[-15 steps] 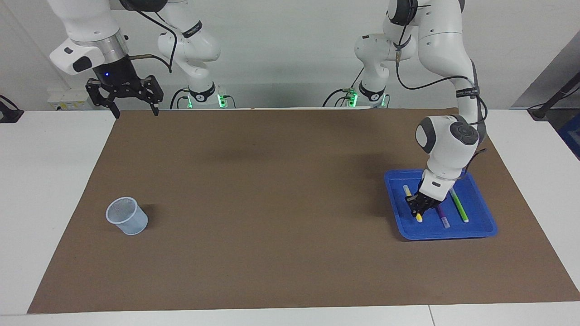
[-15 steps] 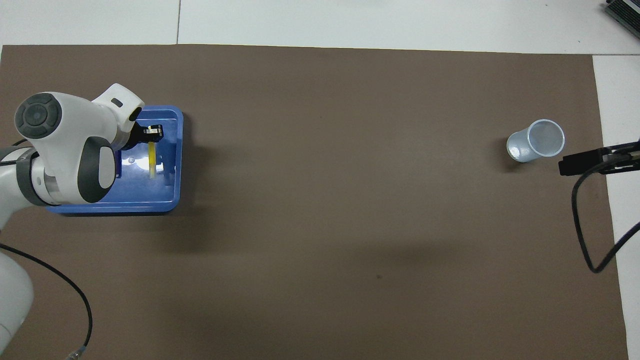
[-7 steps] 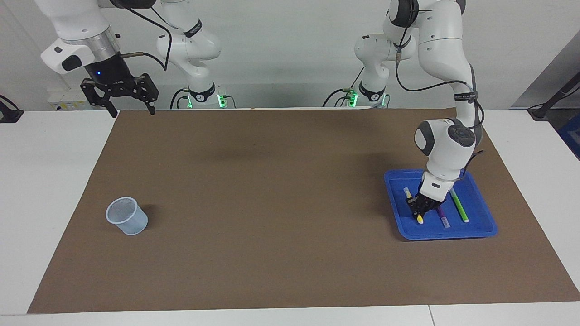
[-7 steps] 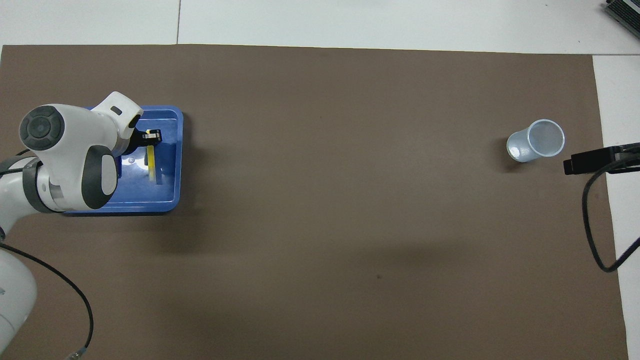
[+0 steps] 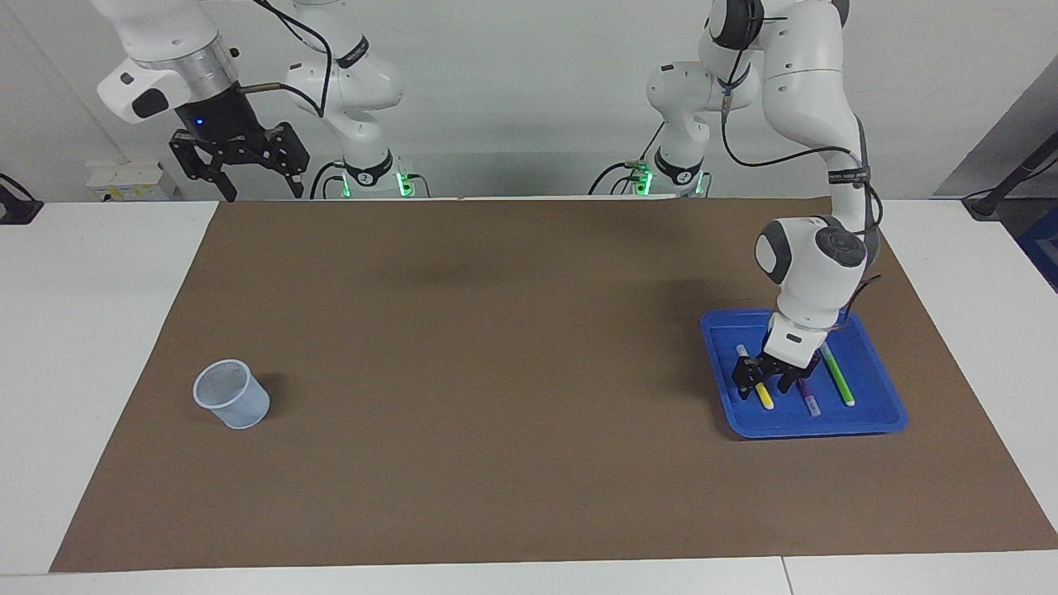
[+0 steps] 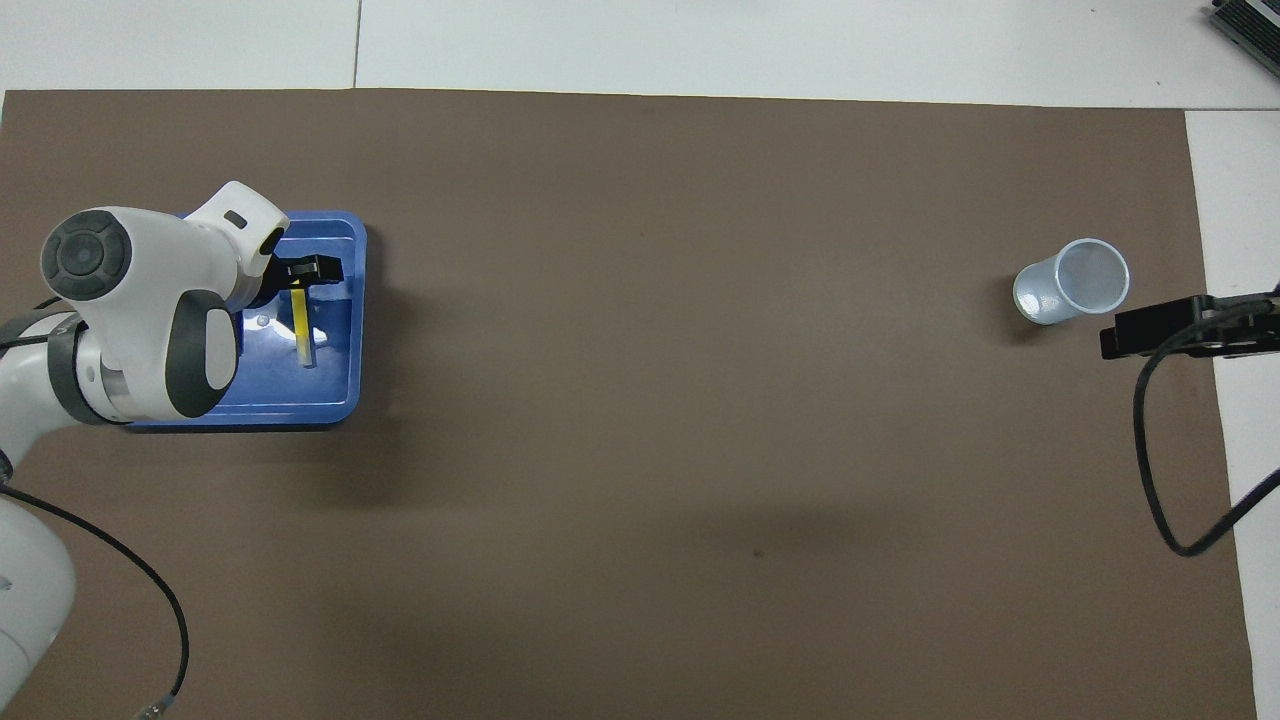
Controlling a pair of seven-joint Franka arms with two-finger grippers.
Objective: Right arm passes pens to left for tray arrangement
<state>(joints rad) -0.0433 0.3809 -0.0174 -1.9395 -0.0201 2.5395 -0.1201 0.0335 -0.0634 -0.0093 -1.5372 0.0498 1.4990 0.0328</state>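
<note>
The blue tray lies at the left arm's end of the brown mat. In it lie three pens side by side: yellow, purple and green. My left gripper is low in the tray, open, its fingers astride the yellow pen's upper part. In the overhead view the left gripper stands at the yellow pen's end in the tray; the arm hides the other two pens. My right gripper, with its blue light, is open, empty and raised over the right arm's end of the mat.
A small translucent pale-blue cup stands on the mat at the right arm's end, also in the overhead view. The right gripper's black body shows beside it there. White table surrounds the mat.
My left gripper has opened and let go of the yellow pen, which now lies flat in the tray. My right gripper has shifted a little toward the table's middle.
</note>
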